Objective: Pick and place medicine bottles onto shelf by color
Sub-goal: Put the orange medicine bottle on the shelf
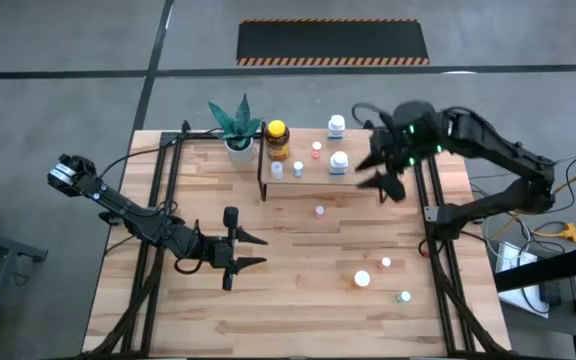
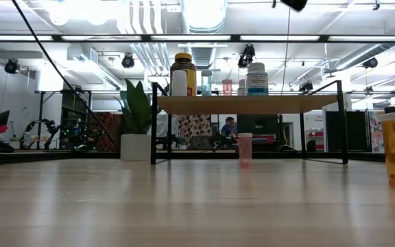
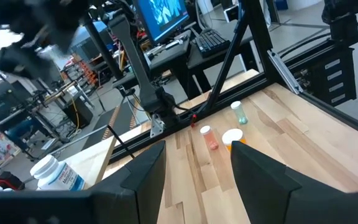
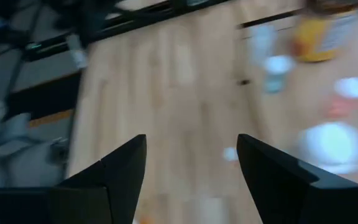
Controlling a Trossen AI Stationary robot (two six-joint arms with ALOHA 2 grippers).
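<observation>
The shelf (image 1: 313, 185) stands at the table's far middle. It carries an amber bottle with a yellow cap (image 1: 276, 140), two white bottles (image 1: 337, 125) (image 1: 339, 162) and a few tiny ones (image 1: 298, 168). A pink-capped bottle (image 1: 320, 211) stands on the table in front of the shelf. An orange bottle with a white cap (image 1: 362, 279), a pink-capped one (image 1: 386, 263) and a green-capped one (image 1: 404, 296) stand near right. My right gripper (image 1: 370, 174) is open and empty above the shelf's right end. My left gripper (image 1: 264, 251) is open and empty over the table's left middle, pointing right.
A white pot with a green plant (image 1: 238, 145) stands left of the shelf. Black frame rails (image 1: 158, 230) run along the table's left and right sides. Bare wood lies between my left gripper and the loose bottles, which also show in the left wrist view (image 3: 233, 137).
</observation>
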